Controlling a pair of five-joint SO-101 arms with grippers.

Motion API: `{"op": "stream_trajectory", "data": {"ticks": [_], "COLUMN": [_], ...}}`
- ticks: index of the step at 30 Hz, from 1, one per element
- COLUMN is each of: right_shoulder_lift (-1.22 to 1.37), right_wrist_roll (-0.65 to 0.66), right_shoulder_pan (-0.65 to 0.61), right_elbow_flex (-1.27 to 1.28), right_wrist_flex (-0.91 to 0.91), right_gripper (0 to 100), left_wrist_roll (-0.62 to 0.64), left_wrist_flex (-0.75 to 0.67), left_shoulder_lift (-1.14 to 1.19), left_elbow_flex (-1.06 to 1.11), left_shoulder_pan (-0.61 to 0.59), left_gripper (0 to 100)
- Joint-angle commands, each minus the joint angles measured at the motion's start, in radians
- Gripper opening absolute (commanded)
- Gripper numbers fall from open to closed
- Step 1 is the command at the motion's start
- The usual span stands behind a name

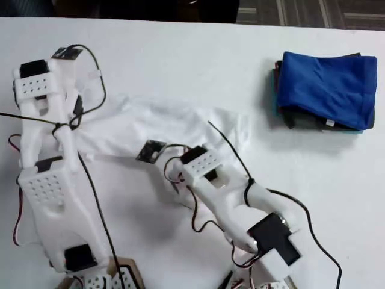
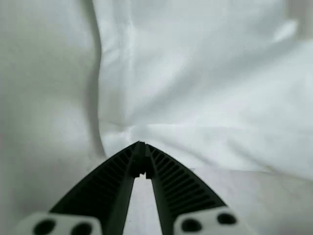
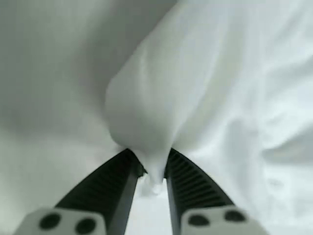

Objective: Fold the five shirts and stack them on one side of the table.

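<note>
white table [image 1: 337,198], white shirt [image 1: 162,127] in right hand [image 3: 150,159]

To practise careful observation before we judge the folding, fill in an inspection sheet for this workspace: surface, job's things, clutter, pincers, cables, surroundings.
Surface: white table.
Job's things: white shirt lies rumpled mid-table; stack of folded shirts, blue shirt on top, toward the high view's right.
Clutter: nothing seen.
Pincers: right pincer shut on a fold of the white shirt; left pincer shut at the shirt's edge, hold on cloth unclear.
Cables: black cables loop over the arms and shirt; red wires along the arms.
Surroundings: floor beyond the far edge.
</note>
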Motion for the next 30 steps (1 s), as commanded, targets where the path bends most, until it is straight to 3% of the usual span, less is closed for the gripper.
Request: {"op": "stream_trajectory", "data": {"ticks": [1,7,14,21,30], "right_shoulder_lift": [-0.013,-0.157,-0.136,0.124,0.483], "right_wrist_roll": [0.006,0.02,0.14,0.166,0.163], "right_shoulder_pan": [0.021,0.104,0.229,0.311,0.337], "right_elbow_flex": [-0.011,-0.16,-0.361,-0.664,-1.023], "right_wrist_flex": [0.021,0.191,0.249,0.248,0.269], "right_gripper": [1.9,1.8,1.8,1.8,1.9], "left_wrist_roll": [0.008,0.008,0.008,0.008,0.009], "left_wrist_flex": [-0.046,-0.172,-0.256,-0.397,-0.405], "left_shoulder_lift": [-0.025,-0.026,-0.026,-0.026,-0.028], "left_elbow_flex": [0.018,0.153,0.249,0.384,0.406], "left_shoulder_pan": [0.037,0.04,0.04,0.041,0.041], "left_gripper": [2,2,2,2,2]}}
